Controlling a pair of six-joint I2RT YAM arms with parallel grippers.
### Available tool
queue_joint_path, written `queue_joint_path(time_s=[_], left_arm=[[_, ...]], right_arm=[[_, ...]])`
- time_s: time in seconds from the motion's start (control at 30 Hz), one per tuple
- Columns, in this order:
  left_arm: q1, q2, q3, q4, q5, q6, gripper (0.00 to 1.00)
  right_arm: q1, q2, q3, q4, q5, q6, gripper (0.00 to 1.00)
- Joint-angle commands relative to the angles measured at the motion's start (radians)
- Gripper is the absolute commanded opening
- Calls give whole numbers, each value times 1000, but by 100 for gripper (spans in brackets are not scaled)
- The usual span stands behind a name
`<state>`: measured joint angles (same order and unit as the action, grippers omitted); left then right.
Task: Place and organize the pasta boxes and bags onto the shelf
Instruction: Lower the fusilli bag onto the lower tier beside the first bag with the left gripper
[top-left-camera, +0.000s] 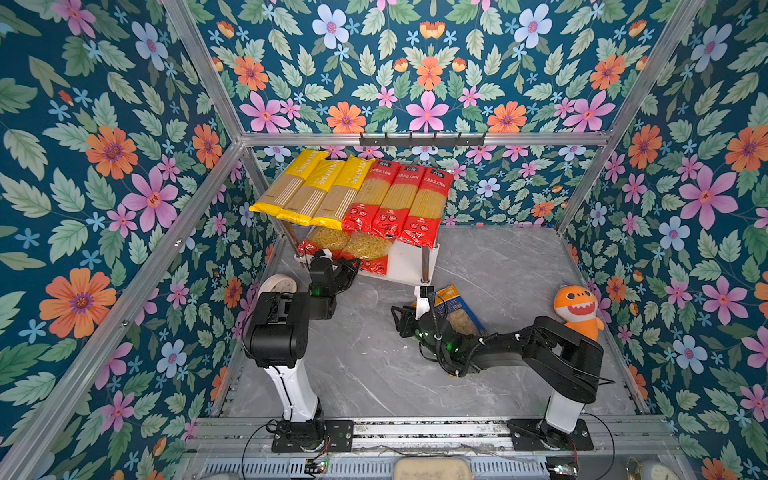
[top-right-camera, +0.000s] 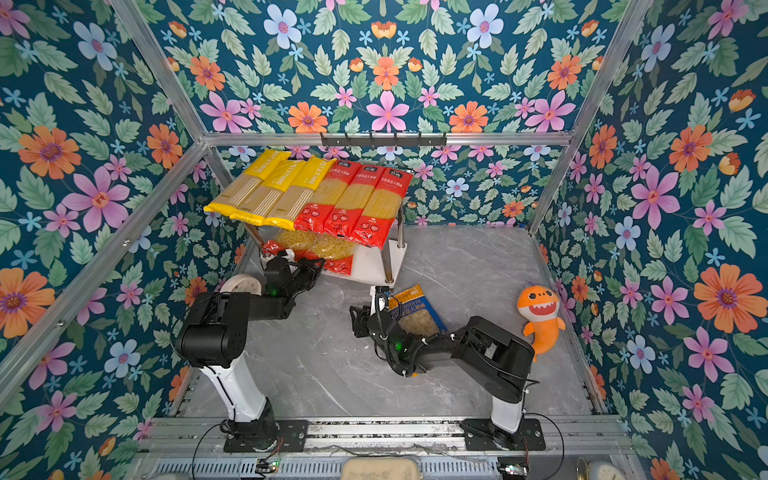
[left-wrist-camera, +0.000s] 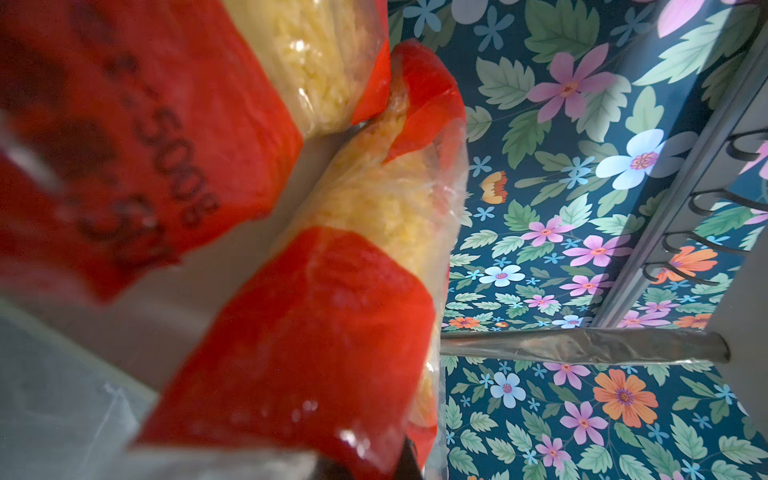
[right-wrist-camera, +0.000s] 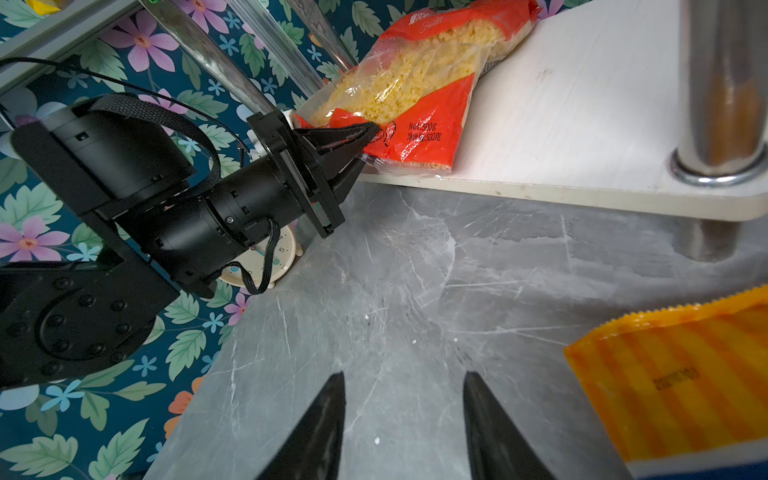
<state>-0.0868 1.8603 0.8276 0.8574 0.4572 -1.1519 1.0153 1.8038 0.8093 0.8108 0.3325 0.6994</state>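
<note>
Noted orange shark plush (top-left-camera: 578, 309) at right of a top view, black hook rail (top-left-camera: 422, 140) upper centre, white clock (top-left-camera: 279, 286) left of centre.

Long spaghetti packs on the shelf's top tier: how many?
6. Three yellow packs lie side by side on the left of the shelf's top tier. Three red packs lie to their right. None appears hidden.

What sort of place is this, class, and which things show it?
Probably a staged robot test cell, not a real pantry: floral wallpaper on an aluminium frame, two arms bolted to a rail, a small shelf of pasta packs.
</note>
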Motion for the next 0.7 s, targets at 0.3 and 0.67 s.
queue_joint_path(time_s=[0.3,0.67], left_arm=[[19,-41,-78,20,-7,46,0],[36,-16,-31,18,-15,38,0]], right_arm=[[3,-13,-12,17,10,9,47],[6,-4,-5,22,8,11,47]])
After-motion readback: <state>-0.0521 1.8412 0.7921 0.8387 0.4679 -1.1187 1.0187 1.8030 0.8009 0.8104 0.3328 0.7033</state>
